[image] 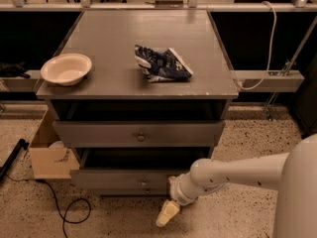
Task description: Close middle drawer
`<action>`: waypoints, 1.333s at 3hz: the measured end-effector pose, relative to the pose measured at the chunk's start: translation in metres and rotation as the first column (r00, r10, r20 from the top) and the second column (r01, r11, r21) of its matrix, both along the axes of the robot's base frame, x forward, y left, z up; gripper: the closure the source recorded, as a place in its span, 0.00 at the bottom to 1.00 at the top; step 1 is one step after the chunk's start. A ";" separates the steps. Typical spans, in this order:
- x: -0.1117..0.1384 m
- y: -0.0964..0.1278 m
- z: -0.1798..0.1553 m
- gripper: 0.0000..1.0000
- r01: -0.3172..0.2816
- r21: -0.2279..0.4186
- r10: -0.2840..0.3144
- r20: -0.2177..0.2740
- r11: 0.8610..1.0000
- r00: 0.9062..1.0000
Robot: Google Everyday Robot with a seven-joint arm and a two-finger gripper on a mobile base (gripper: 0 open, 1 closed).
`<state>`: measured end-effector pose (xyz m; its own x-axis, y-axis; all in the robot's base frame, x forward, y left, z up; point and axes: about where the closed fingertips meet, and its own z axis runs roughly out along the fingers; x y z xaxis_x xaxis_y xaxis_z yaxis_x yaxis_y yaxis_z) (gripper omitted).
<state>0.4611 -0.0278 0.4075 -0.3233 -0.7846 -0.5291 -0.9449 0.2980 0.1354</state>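
middle drawer (114, 178) slightly open; gripper (167, 213) below front's right end; gripper open

My single camera looks down from high in front of the cabinet (114, 38), fairly near, facing its front; the gripper (167, 213) sits low before the cabinet's base.

We log speckled terrazzo floor (257, 133), a cardboard box (47, 157) and black cable (55, 201) at left, probably dark shelving (267, 81) behind; dim light.
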 end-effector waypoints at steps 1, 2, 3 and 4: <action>0.000 0.000 0.000 0.00 0.000 0.000 0.000 0.000 1.000 1.000; 0.000 0.000 0.000 0.19 0.000 0.000 0.000 0.000 1.000 1.000; 0.001 -0.010 0.003 0.50 0.021 0.007 -0.021 -0.012 1.000 1.000; 0.004 -0.016 0.008 0.73 0.033 0.012 -0.033 -0.011 0.999 0.999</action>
